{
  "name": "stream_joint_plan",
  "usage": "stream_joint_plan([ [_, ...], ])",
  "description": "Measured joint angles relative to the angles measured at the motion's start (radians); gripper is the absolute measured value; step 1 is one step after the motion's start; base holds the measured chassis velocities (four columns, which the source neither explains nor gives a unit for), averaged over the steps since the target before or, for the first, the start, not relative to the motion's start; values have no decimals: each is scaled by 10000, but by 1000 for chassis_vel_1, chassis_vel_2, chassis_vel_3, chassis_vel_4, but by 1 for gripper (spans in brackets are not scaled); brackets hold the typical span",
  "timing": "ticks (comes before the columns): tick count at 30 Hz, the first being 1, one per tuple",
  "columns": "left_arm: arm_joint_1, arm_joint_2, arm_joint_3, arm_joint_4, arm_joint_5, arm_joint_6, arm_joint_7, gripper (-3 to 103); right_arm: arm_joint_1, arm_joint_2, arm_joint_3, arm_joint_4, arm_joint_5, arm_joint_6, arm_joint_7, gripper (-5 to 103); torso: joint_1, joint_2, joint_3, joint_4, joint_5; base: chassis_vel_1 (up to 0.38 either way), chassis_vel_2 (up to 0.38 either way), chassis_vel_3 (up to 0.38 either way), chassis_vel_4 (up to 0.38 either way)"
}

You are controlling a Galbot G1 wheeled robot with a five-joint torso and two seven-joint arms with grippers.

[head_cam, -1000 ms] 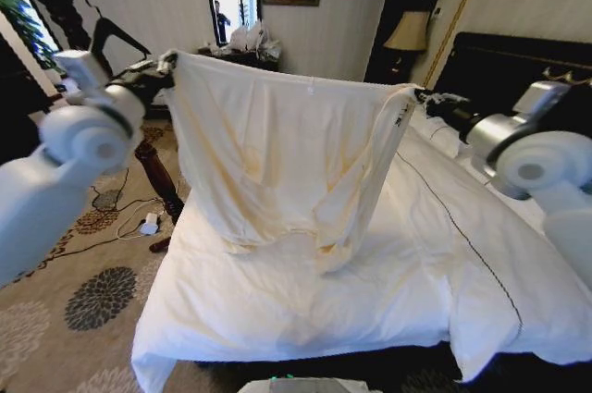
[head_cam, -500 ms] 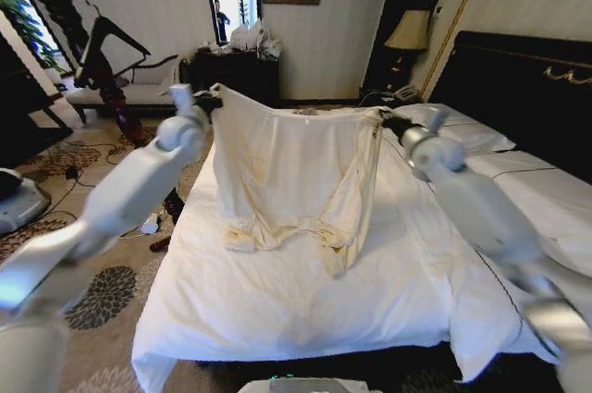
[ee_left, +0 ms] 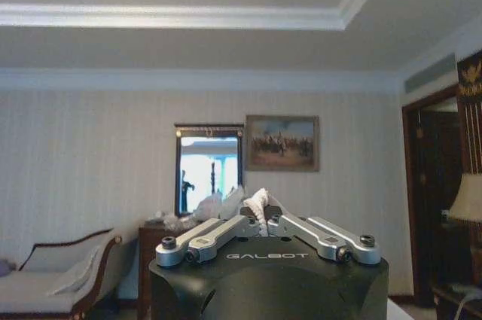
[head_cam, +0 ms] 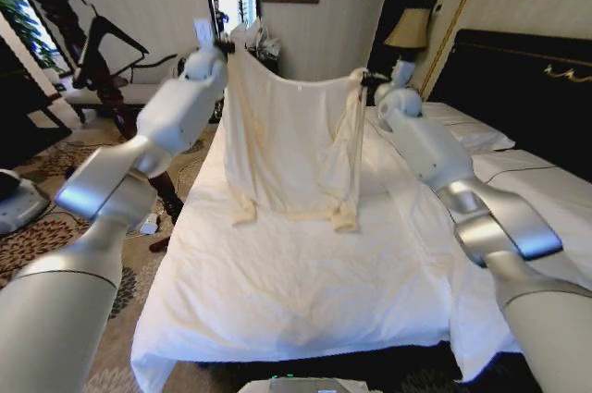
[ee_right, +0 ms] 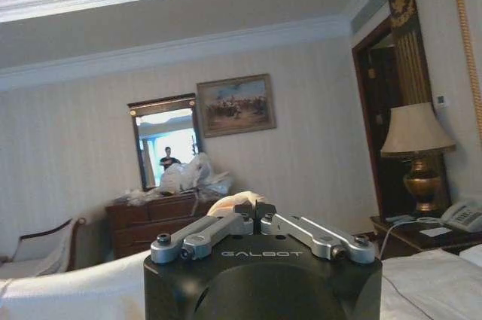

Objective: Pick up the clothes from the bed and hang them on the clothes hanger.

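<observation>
1. The clothes point(head_cam: 294, 148), a cream long-sleeved garment, hang spread in the air above the bed point(head_cam: 305, 291), stretched between the two grippers over the half of the bed toward its far edge.
2. The left gripper point(head_cam: 225, 44) is raised at the garment's upper left corner, above the bed's left edge; in the left wrist view its fingers point(ee_left: 226, 231) are pinched together on a small bunch of pale cloth point(ee_left: 256, 203).
3. The right gripper point(head_cam: 366, 83) holds the garment's upper right corner, a little lower than the left one, so the top edge sags slightly between them. In the right wrist view its fingers point(ee_right: 218, 233) are closed on a fold of cream fabric point(ee_right: 235, 201).
4. The garment's lower hem and the sleeve ends point(head_cam: 344, 220) hang down just above the white duvet; whether they touch it cannot be told.
5. The bed's near half lies bare, white and lightly creased, with a thin dark seam line point(head_cam: 435, 227) running along its right side and white pillows point(head_cam: 472, 129) by the black headboard point(head_cam: 518, 88).
6. Beyond the bed stands a dark dresser point(ee_right: 162, 222) with pale bundles piled on top, under a mirror point(ee_left: 209, 171).
</observation>
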Motion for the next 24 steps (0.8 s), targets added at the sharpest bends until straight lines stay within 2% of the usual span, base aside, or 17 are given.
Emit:
stream_joint_plan([
  [2, 256, 302, -59, -619, -81, 103, -202, 0, -115, -205, 34, 355, 112, -71, 92, 0, 0, 1, 0, 0, -2, 0, 0, 0, 0],
  [4, 1013, 1130, -173, -2347, -341, 382, -706, 0, -702, -838, 242, 1767, 509, -377, 394, 0, 0, 0, 1, -9, -5, 0, 0, 0, 0],
  [7, 2460, 2744, -545, -5899, -804, 955, -1493, 0, -2471, -2088, 1061, 4814, 1524, -1005, 1075, 0, 0, -1, 2, -8, 3, 0, 0, 0, 0],
  [9, 2634, 2991, -627, -6340, -892, 1015, -1584, 0, -2717, -2257, 1201, 5197, 1661, -1071, 1154, 0, 1, -1, 2, -11, 4, 0, 0, 0, 0],
  [11, 4001, 4973, -1557, -9257, -1559, 1388, -2145, 0, -4121, -3686, 2323, 7906, 2583, -1545, 1685, 0, -1, -1, 1, -9, 3, 0, 0, 0, 0],
  [12, 4383, 5428, -1917, -9953, -1701, 1443, -2239, 0, -4518, -4127, 2765, 8626, 2830, -1677, 1797, 0, -2, 0, 0, -5, -6, 0, 0, 0, 0],
  [13, 4383, 5428, -1917, -9953, -1701, 1443, -2239, 0, -4518, -4127, 2765, 8626, 2830, -1677, 1797, 0, -2, 0, 0, -5, -6, 0, 0, 0, 0],
  [14, 4924, 5983, -2462, -10792, -1859, 1483, -2305, 0, -4940, -4545, 3255, 9308, 3071, -1804, 1920, 0, -5, 2, -3, 0, -9, 0, 0, 0, 0],
  [15, 6002, 7062, -3540, -12225, -2161, 1526, -2364, 0, -6001, -5497, 4485, 10804, 3754, -2038, 2191, 0, -11, 4, -5, 0, -5, 0, 0, 0, 0],
  [16, 6449, 7603, -4062, -12808, -2360, 1526, -2390, 0, -6553, -5971, 5228, 11598, 4285, -2221, 2420, 0, -13, 5, -6, -5, -5, 0, 0, 0, 0],
  [17, 6449, 7603, -4062, -12808, -2360, 1526, -2390, 0, -6553, -5971, 5228, 11598, 4285, -2221, 2420, 0, -13, 5, -6, -5, -5, 0, 0, 0, 0],
  [18, 6889, 8237, -4620, -13446, -2662, 1499, -2440, 0, -7041, -6408, 6077, 12260, 4883, -2410, 2643, 0, -13, 5, -7, -8, -5, 0, 0, 0, 0],
  [19, 7363, 8829, -5331, -14083, -3007, 1454, -2446, 0, -7368, -6800, 6759, 12794, 5432, -2530, 2836, 0, -13, 6, -8, -16, -4, 0, 0, 0, 0],
  [20, 8138, 9486, -6603, -14768, -3437, 1398, -2419, 0, -7564, -7169, 7290, 13246, 6100, -2625, 3127, 0, -14, 6, -8, -15, 1, 0, 0, 0, 0],
  [22, 8984, 10079, -8028, -15293, -3960, 1374, -2312, 0, -7541, -7471, 7842, 13590, 6896, -2723, 3564, 0, -11, 6, -5, -2, 7, 0, 0, 0, 0],
  [23, 8984, 10079, -8028, -15293, -3960, 1374, -2312, 0, -7541, -7471, 7842, 13590, 6896, -2723, 3564, 0, -11, 6, -5, -2, 7, 0, 0, 0, 0],
  [24, 9586, 10557, -9230, -15627, -4649, 1368, -2255, 0, -7328, -7676, 8435, 13778, 7652, -2813, 4027, 0, -9, 6, -3, 3, 4, 0, 0, 0, 0],
])
